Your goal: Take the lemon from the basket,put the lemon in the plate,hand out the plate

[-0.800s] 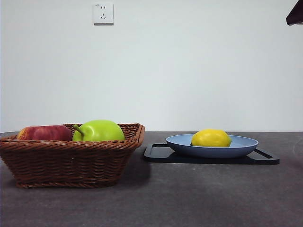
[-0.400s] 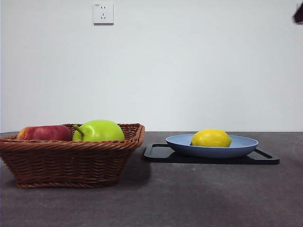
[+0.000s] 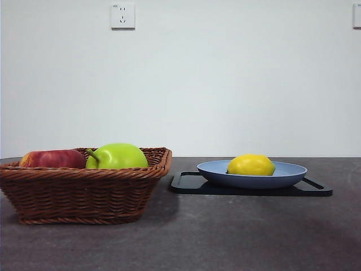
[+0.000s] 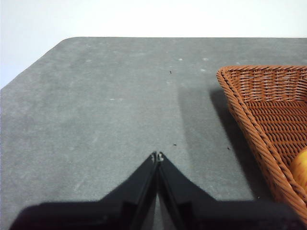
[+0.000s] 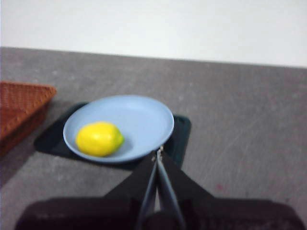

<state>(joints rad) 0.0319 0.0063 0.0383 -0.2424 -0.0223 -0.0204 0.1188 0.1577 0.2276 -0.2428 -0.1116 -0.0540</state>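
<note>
The yellow lemon (image 3: 251,165) lies in the blue plate (image 3: 293,175), which rests on a black tray (image 3: 189,183) at the right. The right wrist view also shows the lemon (image 5: 99,139) in the plate (image 5: 144,120). My right gripper (image 5: 157,154) is shut and empty, above and back from the plate's near rim. The wicker basket (image 3: 84,192) stands at the left and holds a red apple (image 3: 52,158) and a green fruit (image 3: 118,156). My left gripper (image 4: 157,156) is shut and empty over bare table beside the basket (image 4: 249,105). Neither arm shows in the front view.
The black tray (image 5: 182,132) lies under the plate, close to the basket's corner (image 5: 24,103). A wall socket (image 3: 123,16) is on the back wall. The dark grey table (image 3: 225,237) stretches in front of both.
The dark arm tip at the top right corner of the front view has moved out of the picture. The lemon, plate and basket have not moved.
</note>
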